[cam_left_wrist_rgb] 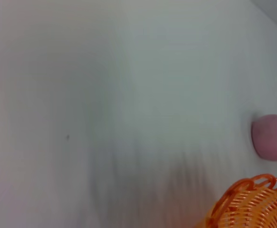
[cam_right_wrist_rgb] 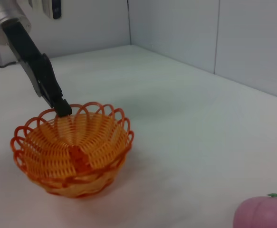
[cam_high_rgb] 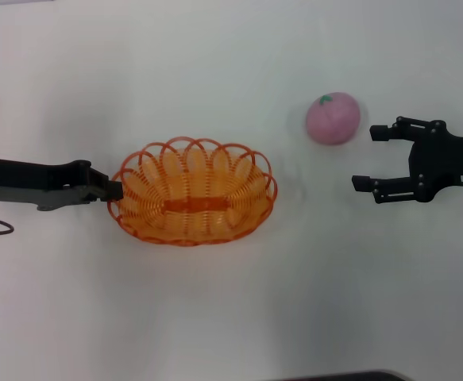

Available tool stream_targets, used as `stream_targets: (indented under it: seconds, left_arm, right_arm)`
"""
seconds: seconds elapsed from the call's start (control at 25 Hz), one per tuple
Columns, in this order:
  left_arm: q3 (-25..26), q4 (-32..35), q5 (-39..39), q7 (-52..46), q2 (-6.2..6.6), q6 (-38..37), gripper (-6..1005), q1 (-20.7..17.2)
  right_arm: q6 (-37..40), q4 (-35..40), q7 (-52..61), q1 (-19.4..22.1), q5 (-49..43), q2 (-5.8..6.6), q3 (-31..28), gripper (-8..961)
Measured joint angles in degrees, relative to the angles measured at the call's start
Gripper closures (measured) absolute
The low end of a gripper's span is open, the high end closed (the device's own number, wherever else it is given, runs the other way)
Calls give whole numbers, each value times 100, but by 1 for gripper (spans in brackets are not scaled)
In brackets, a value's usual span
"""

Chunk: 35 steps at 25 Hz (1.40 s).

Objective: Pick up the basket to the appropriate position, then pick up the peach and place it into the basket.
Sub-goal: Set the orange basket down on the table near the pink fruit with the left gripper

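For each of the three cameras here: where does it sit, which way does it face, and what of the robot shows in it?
Head view: looks down on the white table; basket centre, peach beyond; left claw at the basket's rim, right claw open beside the peach.
Left wrist view: faces across the table; shows only the basket's rim and the peach, no robot parts.
Right wrist view: low, facing the basket, left arm at its rim; peach near.
All three share the basket and peach.
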<state>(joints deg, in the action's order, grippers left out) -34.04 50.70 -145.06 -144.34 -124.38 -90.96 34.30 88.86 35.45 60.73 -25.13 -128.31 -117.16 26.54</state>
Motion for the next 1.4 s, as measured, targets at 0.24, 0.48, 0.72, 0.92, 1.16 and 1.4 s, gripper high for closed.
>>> stream_targets:
  seconds: [0.24,0.48,0.72,0.92,1.16,1.4]
  left_arm:
    - [-178,6,5,-17,-4,99,959,-35]
    - [-197,31,5,-21,-7,130,958,-57]
    - [-199,46,5,-24,-7,140,958,-70]
    - [-199,45,5,-24,-7,141,957,-93]
    - [-199,31,7,-29,-7,141,957,-99]
    - [-199,10,12,-33,5,149,956,-109]
  right_arm:
    - [0,6,0,-3,3,0,0,37]
    - [0,5,2,-13,8,0,0,37]
    - [0,6,4,-17,9,0,0,38]
    - [0,6,7,-14,9,0,0,39]
    - [0,6,9,-11,8,0,0,40]
    - [0,6,9,-19,8,0,0,40]
